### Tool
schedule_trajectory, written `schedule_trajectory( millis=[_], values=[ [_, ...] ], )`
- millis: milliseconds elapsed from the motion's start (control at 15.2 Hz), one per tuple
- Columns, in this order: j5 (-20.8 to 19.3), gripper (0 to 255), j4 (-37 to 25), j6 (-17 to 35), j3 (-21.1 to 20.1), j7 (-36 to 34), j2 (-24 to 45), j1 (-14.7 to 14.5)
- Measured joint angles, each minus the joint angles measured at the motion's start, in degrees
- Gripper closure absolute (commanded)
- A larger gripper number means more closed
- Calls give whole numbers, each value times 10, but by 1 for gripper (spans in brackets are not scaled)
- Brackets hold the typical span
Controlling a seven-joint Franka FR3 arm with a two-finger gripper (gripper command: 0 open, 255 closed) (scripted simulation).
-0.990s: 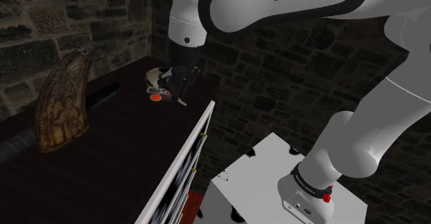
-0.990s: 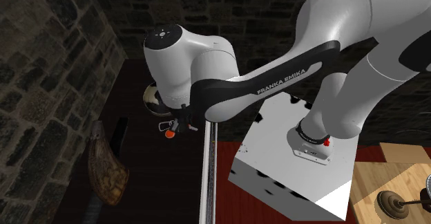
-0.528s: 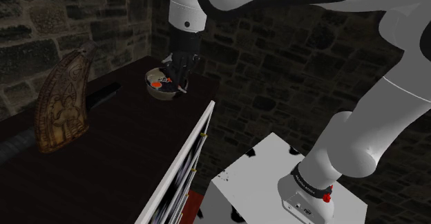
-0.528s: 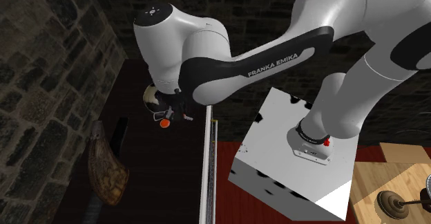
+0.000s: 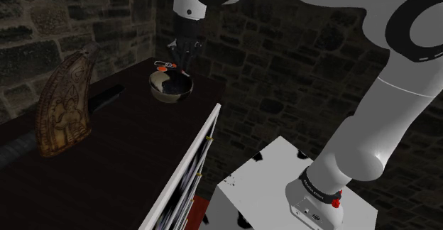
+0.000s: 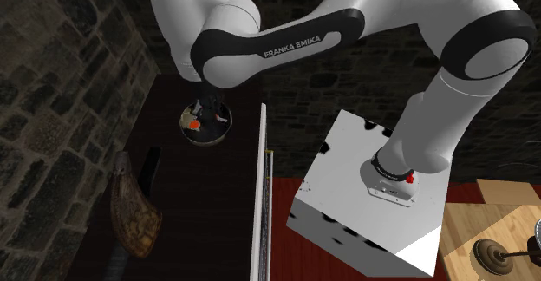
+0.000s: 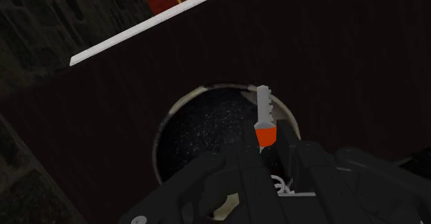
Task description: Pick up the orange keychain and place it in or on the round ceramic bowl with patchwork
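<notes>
So the gripper (image 7: 273, 157) had its fingers pinched on the orange keychain (image 7: 266, 134), grey key bit poking out past them. It hung right over the dark-insided bowl (image 5: 162, 91), which sat near the far corner of the dark cabinet top (image 5: 128, 143).

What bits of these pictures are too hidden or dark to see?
- Bowl pattern: too dim in the shoulder view.
- Keychain ring: mostly behind the gripper in the wrist view.
- Dark flat thing beside the carving: too dim to name.
- Pale thing: cut by the second exterior view's right edge.
</notes>
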State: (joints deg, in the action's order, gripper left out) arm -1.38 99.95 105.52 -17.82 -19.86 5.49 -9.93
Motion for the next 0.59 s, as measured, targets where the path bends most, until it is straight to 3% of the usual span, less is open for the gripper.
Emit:
schedule_trajectory(
  millis=[264,594],
  values=[
    [-11,255,-51,-10,13,24,43,12],
    [-15,255,-32,20,15,26,55,14]
  ],
)
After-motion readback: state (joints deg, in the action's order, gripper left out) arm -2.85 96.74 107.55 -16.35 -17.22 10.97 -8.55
